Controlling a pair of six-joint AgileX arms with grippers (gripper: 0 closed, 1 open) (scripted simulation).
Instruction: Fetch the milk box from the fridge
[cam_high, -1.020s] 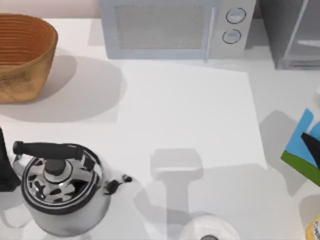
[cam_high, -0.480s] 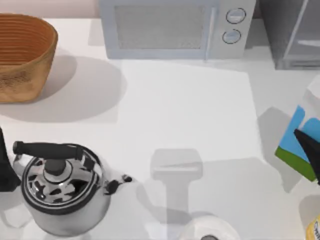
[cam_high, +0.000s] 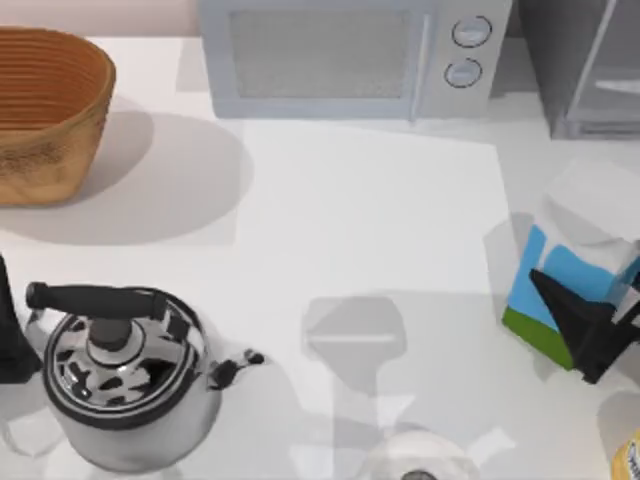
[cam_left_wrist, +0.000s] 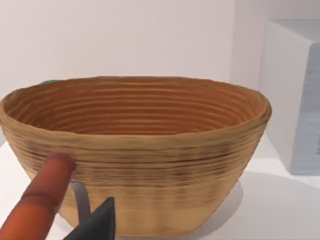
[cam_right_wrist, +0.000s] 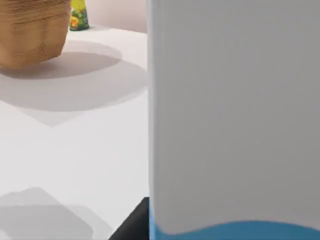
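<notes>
I had the milk box at the table's right side, in front of the fridge and well clear of it, tilted, with my right gripper closed on its lower half; one dark finger lay across the blue side just above the green band. I judged it a light, stiff carton with smooth, rather slippery faces that would dent under a hard squeeze; the flat side walls around mid-height looked the best place to hold, not the gabled top, which would crumple or slide out. If full, the weight would sit low, so a low grip seemed sound enough.

The box showed a white gabled top, light-blue sides and a green bottom band; in the right wrist view its white wall stood close, with blue at the foot.

My left gripper sat parked at the table's left edge, beside the kettle and facing the basket; I could not tell whether its fingers were apart or together.
</notes>
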